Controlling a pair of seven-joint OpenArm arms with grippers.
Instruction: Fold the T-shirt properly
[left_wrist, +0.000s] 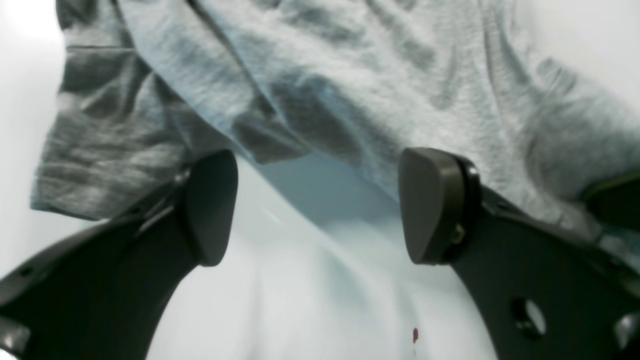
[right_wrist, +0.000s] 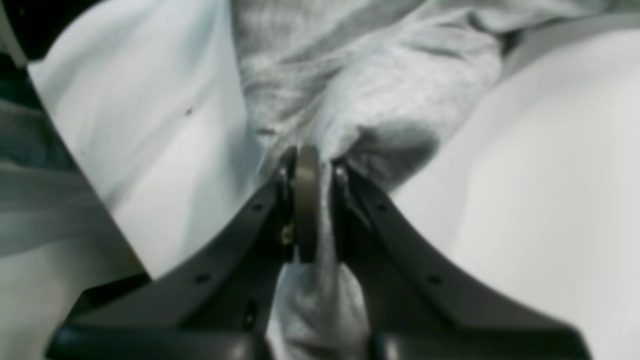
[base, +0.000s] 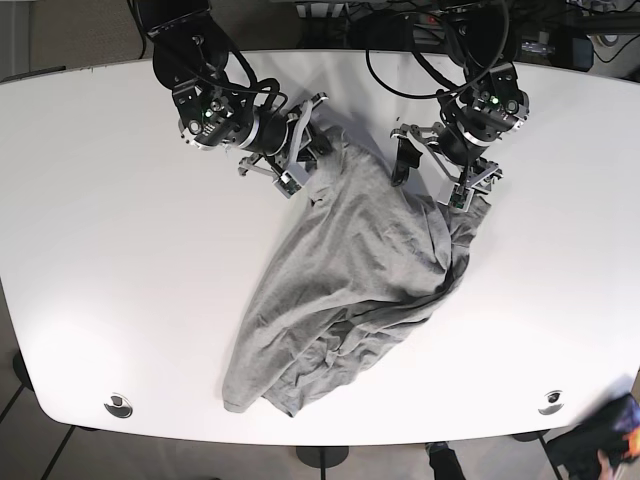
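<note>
1. Between the dark fingers of the right gripper (right_wrist: 312, 210), a bunched fold of the heather-grey cotton T-shirt (base: 350, 290) is pinched; the jaws are pressed together on the cloth, which runs on past them in the right wrist view.
2. Across from it, the left gripper (left_wrist: 320, 205) stands wide apart with nothing between its pads. Bare tabletop shows through the gap, and the shirt's edge and a sleeve lie just beyond the fingertips.
3. Outward from both grippers, the shirt trails diagonally down the white rectangular table (base: 100, 250), rumpled and heaped at its lower end near the table's front edge, with one side folded over on itself.
4. Judged from this, the work is at the spreading stage: one upper corner is secured and the other not yet taken, so no proper fold has begun.
5. The next move calls for the right gripper to open and let go of the cloth.
6. No containers are visible on the table.
</note>
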